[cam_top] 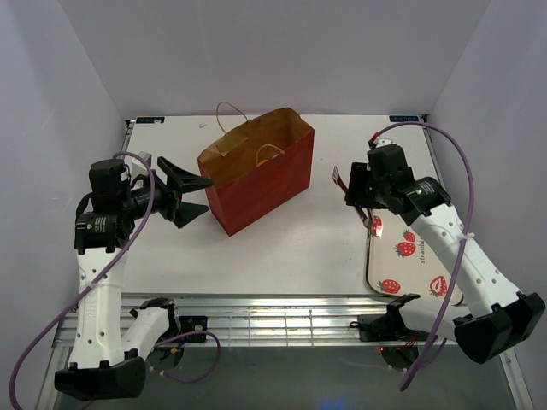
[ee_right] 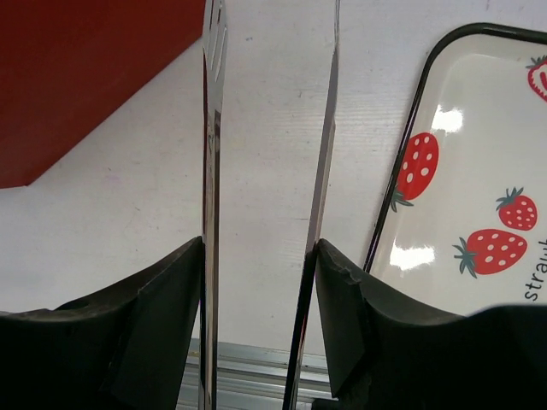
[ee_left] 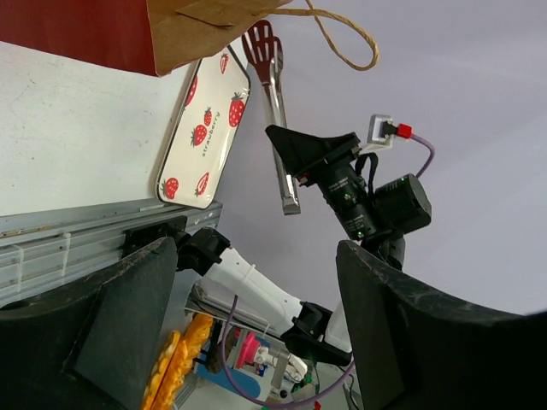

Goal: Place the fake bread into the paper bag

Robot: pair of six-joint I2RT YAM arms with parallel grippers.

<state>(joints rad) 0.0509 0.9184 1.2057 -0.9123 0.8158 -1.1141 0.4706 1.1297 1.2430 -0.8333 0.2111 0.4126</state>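
Left pincer (cam_top: 205, 195): mine, spread wide and empty, just beside the bag's left face.
Bag (cam_top: 261, 175): upright mid-table, mouth open.
Croissant (ee_left: 178, 369), doughnut (ee_left: 248, 350): low past the table's front rail, seen from my left wrist only. I cannot tell what they rest on.
Tongs (ee_right: 211, 171): both blades between my right fingers.
Right pincer (cam_top: 355, 195): clenched on the tongs, between bag and tray (ee_right: 466, 179).

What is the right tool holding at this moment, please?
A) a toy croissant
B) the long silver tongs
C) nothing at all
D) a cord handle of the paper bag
B: in the right wrist view, the right tool is closed on the two silver arms of the tongs, one arm against each side.
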